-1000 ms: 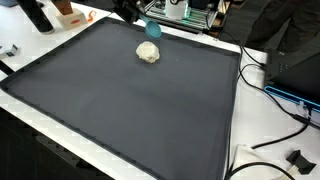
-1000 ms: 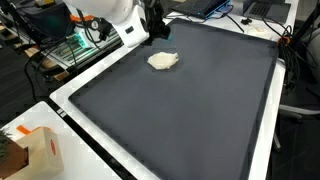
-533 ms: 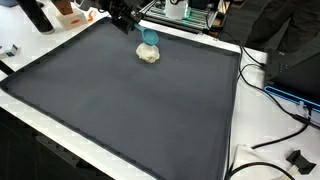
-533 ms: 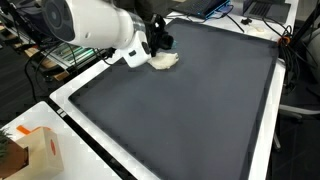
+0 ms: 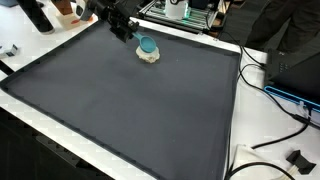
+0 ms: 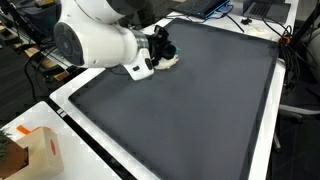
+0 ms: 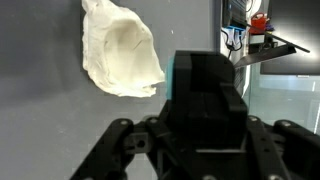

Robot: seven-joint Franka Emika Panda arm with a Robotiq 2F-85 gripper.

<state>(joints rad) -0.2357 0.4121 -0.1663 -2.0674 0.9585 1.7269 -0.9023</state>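
Gripper [image 5: 136, 37] low over the far end of the dark mat [image 5: 130, 110], as I see it from the remote desk: its tip carries a teal piece [image 5: 147, 45] that meets the top of the cream lump [image 5: 149, 57], though I cannot tell whether the two touch. The fingers are clenched on that teal piece; it is not part of them. Reading an exterior view from the left, a dark bottle-shaped thing [image 5: 36, 14] and an orange object [image 5: 66, 12] stand off the mat on the white table [image 5: 235, 150]. Then come the gripper and the lump near the mat's far edge, then cables [image 5: 272, 88] trailing over the table at right, and a small black item [image 5: 297, 158] in the near right corner. In an exterior view from another side, a cardboard box [image 6: 35, 150] sits low at left. The bulky white arm [image 6: 95, 40] reaches in above it, and the black gripper [image 6: 160, 47] hides the left part of the lump [image 6: 174, 60], with the mat [image 6: 200, 110] running away to the right. In the wrist view the lump [image 7: 120, 50] lies upper left on the mat, just beside the gripper [image 7: 208, 95], whose black body shows the teal piece [image 7: 172, 72] as a strip on its left edge. A small red and white object [image 7: 259, 22] shows at upper right, beyond the mat.
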